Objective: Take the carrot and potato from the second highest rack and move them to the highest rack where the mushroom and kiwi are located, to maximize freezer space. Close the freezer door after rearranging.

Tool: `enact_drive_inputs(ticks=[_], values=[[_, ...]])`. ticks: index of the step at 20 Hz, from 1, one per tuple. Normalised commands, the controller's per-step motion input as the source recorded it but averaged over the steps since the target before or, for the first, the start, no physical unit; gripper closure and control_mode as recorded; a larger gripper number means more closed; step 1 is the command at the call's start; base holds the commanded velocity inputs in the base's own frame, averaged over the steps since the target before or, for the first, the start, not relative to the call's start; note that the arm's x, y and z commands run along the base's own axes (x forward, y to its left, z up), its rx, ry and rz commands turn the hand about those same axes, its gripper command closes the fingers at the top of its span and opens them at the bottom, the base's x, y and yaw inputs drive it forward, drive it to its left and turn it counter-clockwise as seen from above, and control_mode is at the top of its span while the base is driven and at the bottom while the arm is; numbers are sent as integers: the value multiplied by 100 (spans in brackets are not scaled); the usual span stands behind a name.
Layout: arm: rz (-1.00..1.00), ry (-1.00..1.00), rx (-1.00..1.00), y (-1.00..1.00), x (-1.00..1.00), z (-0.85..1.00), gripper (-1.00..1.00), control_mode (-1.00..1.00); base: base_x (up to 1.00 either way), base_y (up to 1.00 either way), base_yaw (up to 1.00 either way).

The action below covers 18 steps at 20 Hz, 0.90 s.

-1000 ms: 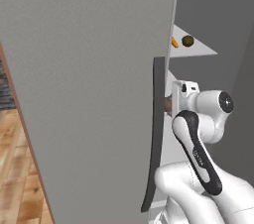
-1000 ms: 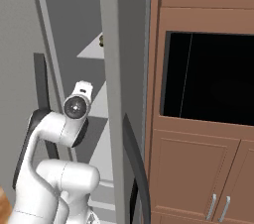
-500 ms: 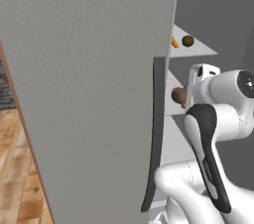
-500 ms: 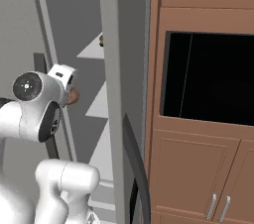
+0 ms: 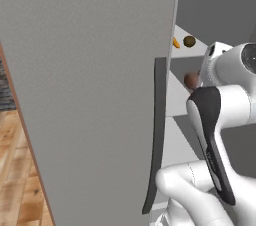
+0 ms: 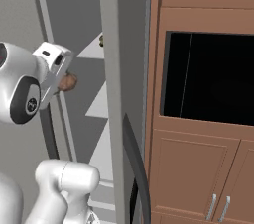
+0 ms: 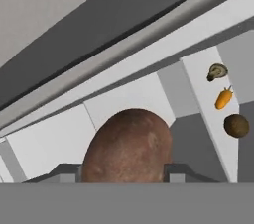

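One potato (image 7: pixel 128 146) sits clamped between your end effector (image 7: pixel 124 171) jaws, half-closed around its middle, held in front of the open freezer (image 5: pixel 215 10). Judge it firm, rounded and fairly light; a smooth skin could roll, so keep the grip across its widest part. On the highest rack (image 7: pixel 211 99) the mushroom (image 7: pixel 217 72), carrot (image 7: pixel 223 98) and kiwi (image 7: pixel 236 125) line one edge; the freezer door (image 5: pixel 90 90) stands close alongside.

Arm bent high, wrist level with the upper shelves — gripper (image 7: pixel 127 171) clamped on the potato (image 7: pixel 128 146), fingers (image 7: pixel 64 172) pressed to either side.
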Motion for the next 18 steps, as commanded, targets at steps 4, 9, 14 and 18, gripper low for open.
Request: enact_drive_inputs(ticks=[4, 9, 14, 18], values=[[-2, 0, 0, -37, 29, 43, 100, -100, 0, 0, 0], [0, 0, 0, -32, 32, 28, 100, -100, 0, 0, 0], [0, 0, 0, -6, 57, 3, 100, -100, 0, 0, 0], [0, 0, 0, 0, 82, 7, 100, -100, 0, 0, 0]])
